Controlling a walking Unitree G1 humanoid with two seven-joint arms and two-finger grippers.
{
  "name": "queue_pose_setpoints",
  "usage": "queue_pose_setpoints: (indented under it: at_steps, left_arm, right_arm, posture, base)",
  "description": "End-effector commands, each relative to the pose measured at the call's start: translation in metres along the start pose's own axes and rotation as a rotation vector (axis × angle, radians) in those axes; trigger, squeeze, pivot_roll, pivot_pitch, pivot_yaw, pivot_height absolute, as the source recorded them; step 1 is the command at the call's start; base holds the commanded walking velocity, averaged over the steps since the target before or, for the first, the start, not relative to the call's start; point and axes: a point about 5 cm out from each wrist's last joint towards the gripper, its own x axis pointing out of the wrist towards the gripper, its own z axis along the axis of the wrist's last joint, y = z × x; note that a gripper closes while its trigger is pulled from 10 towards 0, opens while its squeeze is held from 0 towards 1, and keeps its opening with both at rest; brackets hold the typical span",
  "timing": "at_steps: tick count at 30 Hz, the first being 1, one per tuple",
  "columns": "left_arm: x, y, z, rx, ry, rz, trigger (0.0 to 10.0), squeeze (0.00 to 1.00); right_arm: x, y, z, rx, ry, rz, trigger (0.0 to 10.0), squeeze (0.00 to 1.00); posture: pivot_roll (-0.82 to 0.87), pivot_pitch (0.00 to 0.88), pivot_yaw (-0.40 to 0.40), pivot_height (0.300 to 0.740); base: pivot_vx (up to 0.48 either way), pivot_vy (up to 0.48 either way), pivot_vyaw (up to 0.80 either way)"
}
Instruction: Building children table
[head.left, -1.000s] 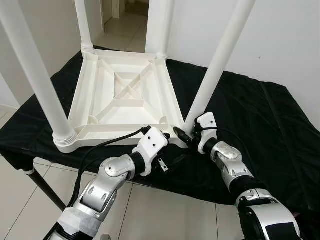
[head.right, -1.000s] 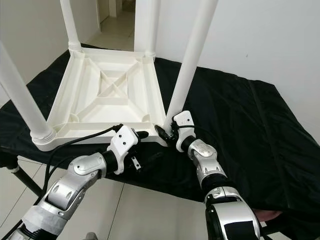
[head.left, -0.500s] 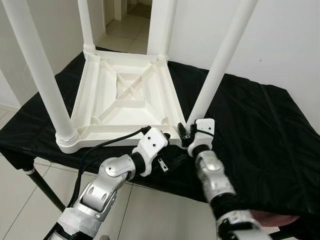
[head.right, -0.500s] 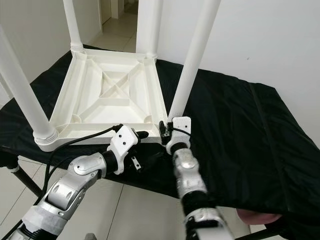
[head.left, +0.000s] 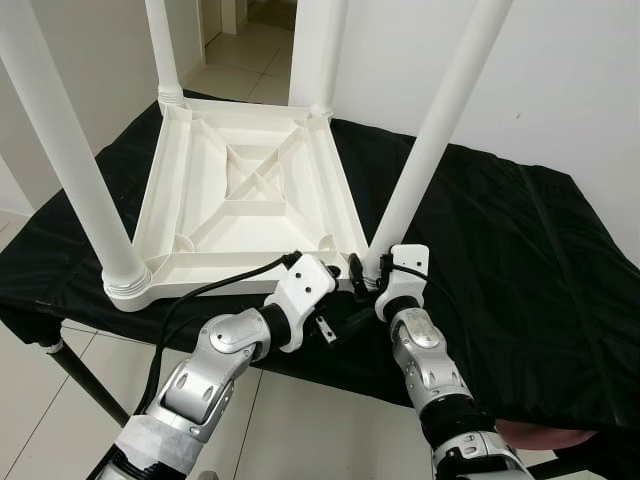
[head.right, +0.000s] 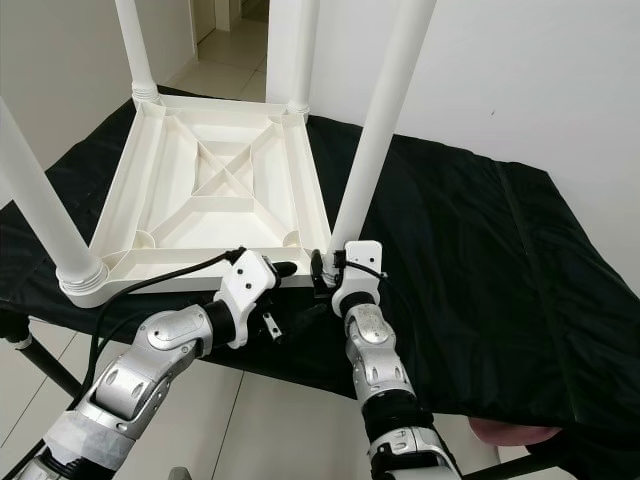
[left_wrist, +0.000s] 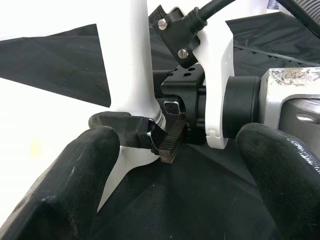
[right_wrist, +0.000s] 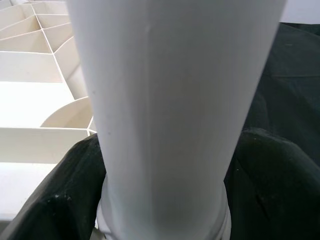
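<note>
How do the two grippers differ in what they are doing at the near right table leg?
The right gripper straddles the base of the near right leg, a finger on each side of it; the left gripper has nothing between its fingers, which are spread open beside that corner. The right wrist camera looks straight at the leg; the left wrist camera looks at the right gripper. Both sit at the upturned table's near right corner.

You have a black cloth (head.left: 500, 240) draped over the worktop, with a black worktop leg (head.left: 85, 385) underneath. Pale floor tiles (head.left: 30, 400) surround it; a white wall (head.left: 570, 90) stands behind.
</note>
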Motion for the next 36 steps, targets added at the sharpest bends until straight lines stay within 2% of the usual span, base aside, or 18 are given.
queue_pose_setpoints:
  at_steps: [1, 2, 4, 5, 6, 7, 8, 12, 16, 19, 22, 25, 26, 28, 29, 30, 31, 36]
  left_arm:
    - [0.002, -0.001, 0.001, -0.004, 0.002, 0.001, 10.0, 0.0]
    - [0.001, 0.0, 0.001, -0.005, 0.002, 0.004, 10.0, 0.0]
    - [0.001, 0.0, 0.001, -0.005, 0.002, 0.004, 10.0, 0.0]
    - [0.001, 0.0, 0.001, -0.005, 0.002, 0.006, 10.0, 0.0]
    - [0.001, 0.0, 0.001, -0.005, 0.002, 0.006, 10.0, 0.0]
    - [0.001, 0.0, 0.001, -0.004, 0.002, 0.008, 10.0, 0.0]
    - [0.001, 0.0, 0.001, -0.004, 0.002, 0.008, 10.0, 0.0]
    - [0.001, 0.002, 0.001, -0.001, 0.002, 0.005, 10.0, 0.0]
    - [0.001, 0.002, 0.002, 0.001, 0.001, 0.004, 10.0, 0.0]
    - [0.002, 0.003, 0.002, 0.004, 0.001, 0.004, 10.0, 0.0]
    - [0.002, 0.006, 0.004, 0.014, -0.001, 0.005, 10.0, 0.0]
    - [0.002, 0.007, 0.005, 0.019, -0.001, 0.007, 10.0, 0.0]
    - [0.002, 0.008, 0.005, 0.019, -0.002, 0.009, 10.0, 0.0]
    - [0.002, 0.008, 0.005, 0.02, -0.002, 0.01, 10.0, 0.0]
    - [0.002, 0.008, 0.005, 0.02, -0.003, 0.011, 10.0, 0.0]
    - [0.002, 0.008, 0.005, 0.02, -0.003, 0.011, 10.0, 0.0]
    - [0.002, 0.008, 0.006, 0.021, -0.003, 0.012, 10.0, 0.0]
    - [0.001, 0.006, 0.005, 0.014, -0.003, 0.017, 10.0, 0.0]
  right_arm:
    - [-0.006, -0.01, -0.009, -0.004, 0.047, -0.005, 10.0, 1.0]
    - [-0.006, -0.019, -0.008, -0.027, 0.054, 0.029, 10.0, 1.0]
    - [-0.006, -0.019, -0.008, -0.027, 0.054, 0.029, 10.0, 1.0]
    - [-0.006, -0.027, -0.007, -0.041, 0.061, 0.061, 10.0, 0.85]
    - [-0.006, -0.027, -0.007, -0.041, 0.061, 0.061, 10.0, 0.85]
    - [-0.005, -0.034, -0.005, -0.07, 0.059, 0.105, 10.0, 0.0]
    - [-0.005, -0.034, -0.005, -0.07, 0.059, 0.105, 10.0, 0.0]
    - [0.004, -0.046, 0.008, -0.127, 0.022, 0.292, 10.0, 0.0]
    - [0.006, -0.046, 0.011, -0.129, 0.017, 0.341, 10.0, 0.0]
    - [0.009, -0.043, 0.013, -0.134, 0.017, 0.39, 10.0, 0.0]
    - [0.018, -0.029, 0.015, -0.151, 0.058, 0.549, 10.0, 0.0]
    - [0.021, -0.023, 0.013, -0.169, 0.088, 0.597, 10.0, 0.0]
    - [0.021, -0.022, 0.012, -0.174, 0.097, 0.609, 4.8, 0.0]
    - [0.022, -0.022, 0.012, -0.175, 0.103, 0.618, 4.8, 0.0]
    - [0.022, -0.021, 0.011, -0.175, 0.114, 0.624, 2.4, 0.0]
    - [0.022, -0.021, 0.011, -0.175, 0.114, 0.624, 2.4, 0.0]
    - [0.022, -0.021, 0.009, -0.175, 0.123, 0.641, 0.0, 0.0]
    - [0.017, -0.027, 0.001, -0.173, 0.16, 0.672, 0.0, 0.0]
  posture:
    - [0.0, 0.0, -0.105, 0.74]
    - [0.0, 0.0, -0.105, 0.74]
    - [0.0, 0.0, -0.105, 0.74]
    - [0.01, 0.0, -0.106, 0.74]
    - [0.01, 0.0, -0.106, 0.74]
    - [0.01, 0.0, -0.104, 0.74]
    - [0.01, 0.0, -0.104, 0.74]
    - [0.0, 0.0, -0.096, 0.74]
    - [0.0, 0.0, -0.095, 0.74]
    - [0.01, 0.0, -0.09, 0.74]
    - [0.02, 0.0, -0.087, 0.74]
    - [0.02, 0.0, -0.088, 0.74]
    - [0.02, 0.0, -0.088, 0.74]
    - [0.02, 0.0, -0.088, 0.74]
    - [0.02, 0.0, -0.088, 0.74]
    - [0.02, 0.0, -0.088, 0.74]
    - [0.02, 0.0, -0.09, 0.74]
    - [0.03, 0.0, -0.098, 0.74]
  base:
    - [0.0, 0.0, 0.0]
    - [0.0, 0.0, 0.0]
    - [0.0, 0.0, 0.0]
    - [0.0, 0.0, 0.0]
    - [0.0, 0.0, 0.0]
    - [0.0, 0.0, 0.0]
    - [0.0, 0.0, 0.0]
    - [0.0, 0.0, 0.0]
    - [0.0, 0.0, 0.0]
    - [0.0, 0.0, 0.0]
    - [0.0, 0.0, 0.0]
    - [0.0, 0.0, 0.0]
    - [0.0, 0.0, 0.0]
    - [0.0, 0.0, 0.0]
    - [0.0, 0.0, 0.0]
    - [0.0, 0.0, 0.0]
    - [0.0, 0.0, 0.0]
    - [0.0, 0.0, 0.0]
